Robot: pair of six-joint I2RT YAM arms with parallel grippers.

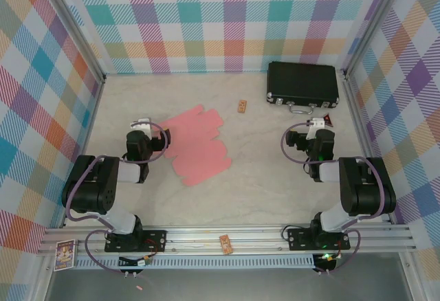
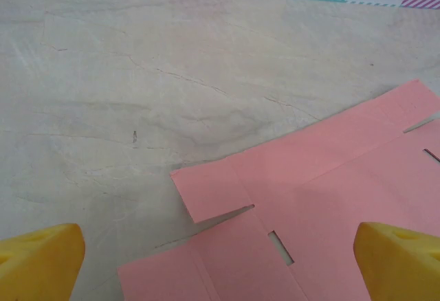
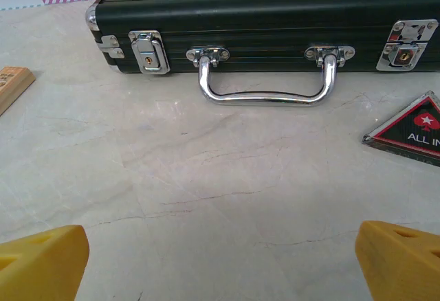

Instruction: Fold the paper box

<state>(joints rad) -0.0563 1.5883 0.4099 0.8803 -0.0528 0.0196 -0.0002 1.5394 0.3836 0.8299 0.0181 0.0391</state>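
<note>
Paper box (image 1: 198, 144) lies flat, unfolded on bench (image 1: 275, 191); step 1 not begun. Both my jaws wide apart, empty. Next, I reckon: L jaws nip nearest flap (image 2: 206, 201), lift.

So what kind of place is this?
Probably a robot test booth: plaid panels wall in the table, a left arm and right arm are bolted to a metal rail, and props lie there: a pink paper box and a black case.
</note>
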